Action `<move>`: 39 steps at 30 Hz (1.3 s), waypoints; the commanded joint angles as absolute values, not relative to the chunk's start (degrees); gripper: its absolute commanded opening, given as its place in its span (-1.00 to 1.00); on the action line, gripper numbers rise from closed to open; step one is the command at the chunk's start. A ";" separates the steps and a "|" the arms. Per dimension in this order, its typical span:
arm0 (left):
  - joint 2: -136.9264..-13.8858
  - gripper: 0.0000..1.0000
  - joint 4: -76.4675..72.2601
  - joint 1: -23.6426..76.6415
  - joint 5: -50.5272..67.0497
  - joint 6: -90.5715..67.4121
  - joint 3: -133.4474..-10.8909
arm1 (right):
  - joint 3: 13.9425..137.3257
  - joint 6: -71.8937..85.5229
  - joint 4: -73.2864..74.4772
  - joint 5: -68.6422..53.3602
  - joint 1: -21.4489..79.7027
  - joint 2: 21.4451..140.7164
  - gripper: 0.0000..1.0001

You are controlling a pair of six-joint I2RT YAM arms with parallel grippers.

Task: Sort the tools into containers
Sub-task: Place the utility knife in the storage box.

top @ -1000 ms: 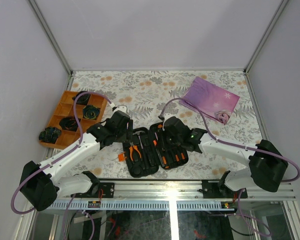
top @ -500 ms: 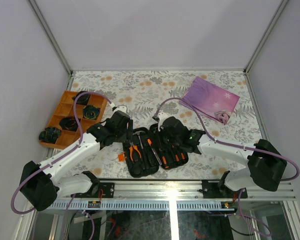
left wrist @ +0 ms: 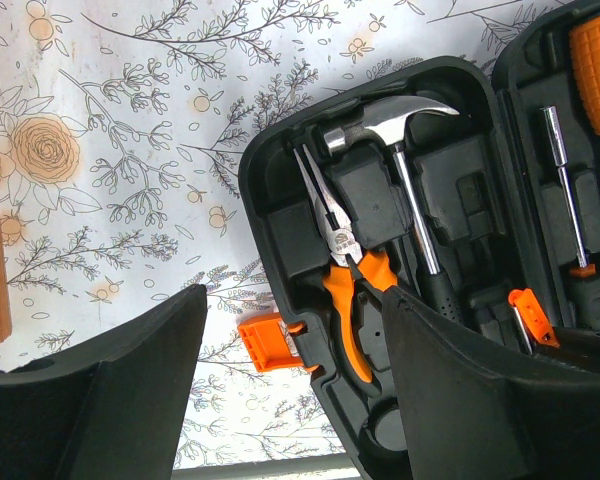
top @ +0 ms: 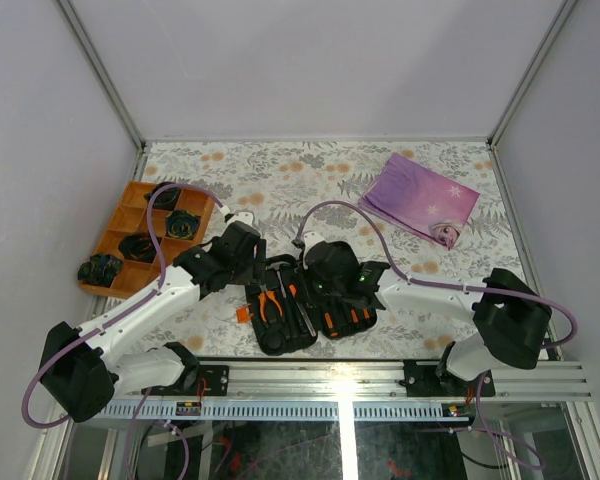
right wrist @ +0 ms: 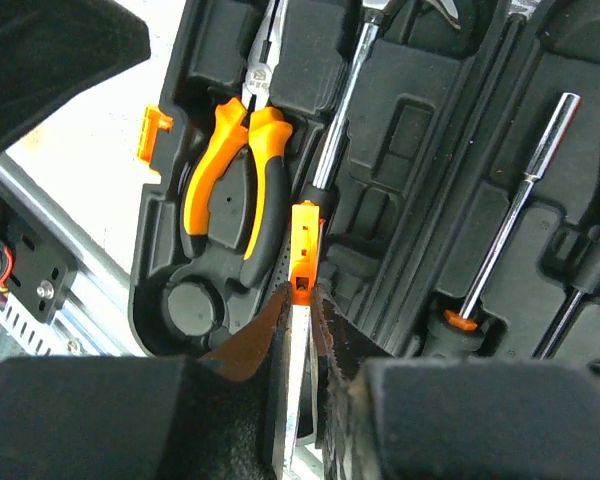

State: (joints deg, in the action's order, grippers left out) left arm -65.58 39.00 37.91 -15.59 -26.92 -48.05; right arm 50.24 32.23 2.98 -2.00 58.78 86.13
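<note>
Tool case (top: 276, 340) open flat, both halves facing up, close against the aluminium rail (top: 340, 372) at the near table edge, between the two arms. Black hard plastic, rounded corners, moulded slots inside. One small orange latch (left wrist: 265, 342) jutting from the left rim.

Left half: one pair of pliers (left wrist: 350, 285), thin steel nose, orange-and-black grips, seated in their slot. Just right of them, one hammer (left wrist: 395, 125): polished steel claw head, steel shaft, black handle, also seated. Right half: one long driver (right wrist: 520, 215) with a bare steel shaft and an orange collar, plus further orange-and-black handles, count unclear under the right arm.

Left gripper (left wrist: 290, 300) hovering over the latch side of the case, fingers spread wide, nothing between them. Right gripper (right wrist: 302, 300) low over the case, pinched tight on one thin flat metal tool (right wrist: 302, 255) with an orange end. That end lies beside the hammer handle; contact with the case not clear.

Room to move: open floral tablecloth (top: 280, 175) from the far side of the case to the back wall, very little between case and rail. Along the left wall, one orange divided tray (top: 120, 218), shallow and square-celled, with four black coiled lumps (top: 182, 224). At far right, one purple cloth (top: 423, 197), soft, bunched at one corner, well apart from the case. Plain pale walls closing the left, far and right sides.
</note>
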 commanded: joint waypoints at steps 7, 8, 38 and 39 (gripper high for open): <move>-65.04 0.38 37.34 38.28 -16.39 -26.46 -48.67 | 56.54 40.03 7.85 10.08 60.73 89.69 -0.91; -65.00 0.38 37.31 38.31 -16.42 -26.46 -48.68 | 56.96 40.27 8.23 10.70 60.73 90.20 -0.91; -65.30 0.38 37.36 38.32 -16.69 -26.41 -48.69 | 69.50 37.08 19.50 13.54 60.73 103.56 -0.79; -65.30 0.38 37.42 38.29 -16.70 -26.37 -48.69 | 69.65 37.09 19.65 13.39 60.73 103.79 -0.78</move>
State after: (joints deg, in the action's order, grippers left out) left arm -65.58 39.00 37.91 -15.62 -26.92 -48.05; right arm 66.83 37.89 18.00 11.53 60.34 102.85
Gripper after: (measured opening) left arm 0.691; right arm 0.148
